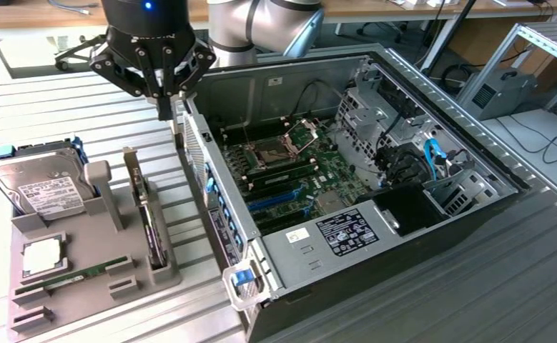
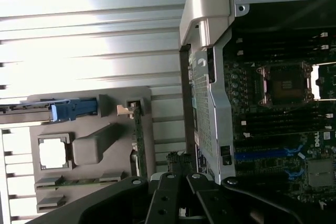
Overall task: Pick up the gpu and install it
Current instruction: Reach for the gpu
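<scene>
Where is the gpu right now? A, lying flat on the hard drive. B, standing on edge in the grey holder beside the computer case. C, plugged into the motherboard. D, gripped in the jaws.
B: the gpu stands on edge in a slot of the grey holder, and the gripper hangs higher up with its jaws shut on nothing.

Silver hard drive (image 1: pixel 41 187), white label, stands upright in grey fixture (image 1: pixel 87 243) on slatted metal table (image 1: pixel 58 114). Processor chip (image 1: pixel 43 256) and green memory stick (image 1: pixel 73 275) sit in the same fixture. Open computer case (image 1: pixel 302 246) alongside, motherboard (image 1: pixel 297 179) exposed.
</scene>
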